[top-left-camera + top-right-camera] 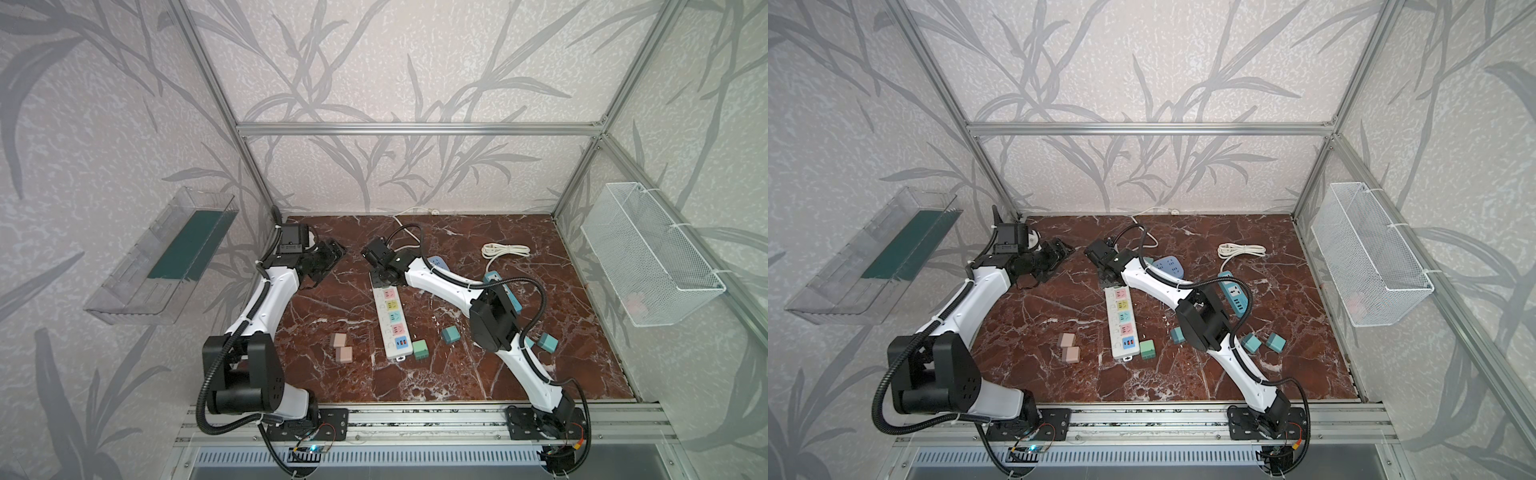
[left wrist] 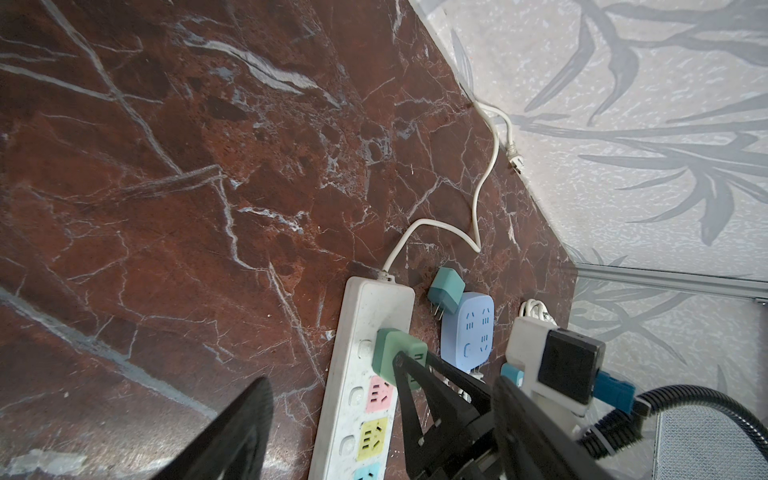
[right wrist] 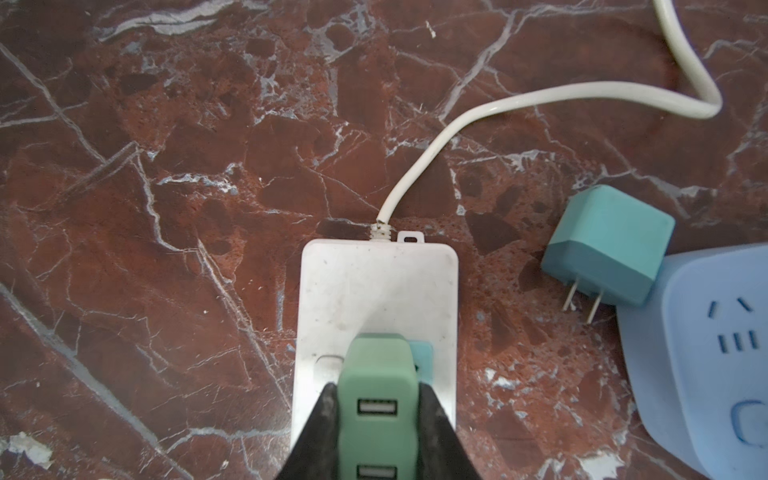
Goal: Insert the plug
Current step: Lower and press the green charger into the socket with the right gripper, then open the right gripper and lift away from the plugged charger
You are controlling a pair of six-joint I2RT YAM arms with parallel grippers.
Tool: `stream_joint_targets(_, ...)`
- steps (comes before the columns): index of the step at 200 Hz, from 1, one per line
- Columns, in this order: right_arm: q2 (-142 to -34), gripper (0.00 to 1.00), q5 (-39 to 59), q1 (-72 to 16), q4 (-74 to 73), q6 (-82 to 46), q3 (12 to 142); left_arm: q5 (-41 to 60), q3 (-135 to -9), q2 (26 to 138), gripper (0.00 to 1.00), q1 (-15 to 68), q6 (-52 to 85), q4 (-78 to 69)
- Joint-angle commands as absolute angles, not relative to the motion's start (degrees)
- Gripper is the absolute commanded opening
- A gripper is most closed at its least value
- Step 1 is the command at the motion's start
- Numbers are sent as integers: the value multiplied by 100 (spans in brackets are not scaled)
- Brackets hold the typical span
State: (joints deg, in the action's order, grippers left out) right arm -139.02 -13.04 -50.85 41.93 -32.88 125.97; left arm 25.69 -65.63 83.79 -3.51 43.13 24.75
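A green plug (image 3: 378,399) with two USB ports stands upright on the far end of the white power strip (image 3: 374,282), over a teal socket. Its prongs are hidden and its base sits at the strip's face. My right gripper (image 3: 378,388) is shut on the plug's two sides, which also shows in the left wrist view, where the green plug (image 2: 395,353) rises from the power strip (image 2: 365,316). In both top views the right gripper (image 1: 384,276) (image 1: 1108,278) covers that end of the strip (image 1: 392,324). My left gripper (image 1: 328,257) (image 2: 380,386) hovers open and empty at the back left.
A loose teal plug (image 3: 606,245) and a blue socket block (image 3: 715,353) lie right of the strip. Two pink plugs (image 1: 343,347), a green plug (image 1: 419,350), teal plugs (image 1: 450,334), a teal power strip (image 1: 498,282) and coiled cable (image 1: 505,250) lie around. A wire basket (image 1: 648,253) hangs on the right wall.
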Motion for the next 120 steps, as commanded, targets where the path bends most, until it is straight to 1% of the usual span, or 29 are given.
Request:
stream_joint_targets(1,-13886,17,-748,-5043,4699,-3288,12338,2663,-6631,8383,83,-387,4342,2339)
stream_joint_targets(10,-13781,21,-674,-5004,4643,-3217,12394,2646,-6623,8374,84,-388,4337,2318)
stream_joint_targets(20,-13700,31,-618,-4960,4560,-3106,12474,2676,-6627,8361,84,-390,4324,2303)
stream_joint_targets(32,-13643,36,-635,-4915,4544,-2983,12623,2687,-6626,8363,85,-389,4317,2287)
stream_joint_targets(41,-13640,44,-615,-4882,4572,-2886,12747,2694,-6635,8352,85,-391,4300,2283)
stream_joint_targets(51,-13632,49,-529,-4846,4688,-2805,12941,2693,-6636,8340,85,-394,4298,2276)
stream_joint_targets(65,-13634,53,-432,-4826,4883,-2639,13237,2729,-6628,8313,85,-387,4304,2236)
stream_joint_targets(82,-13601,54,-407,-4825,5129,-2459,13477,2760,-6583,8262,85,-396,4311,2124)
stream_joint_targets(120,-13387,55,-399,-4666,5139,-2304,13235,2673,-6601,8218,85,-397,4220,2162)
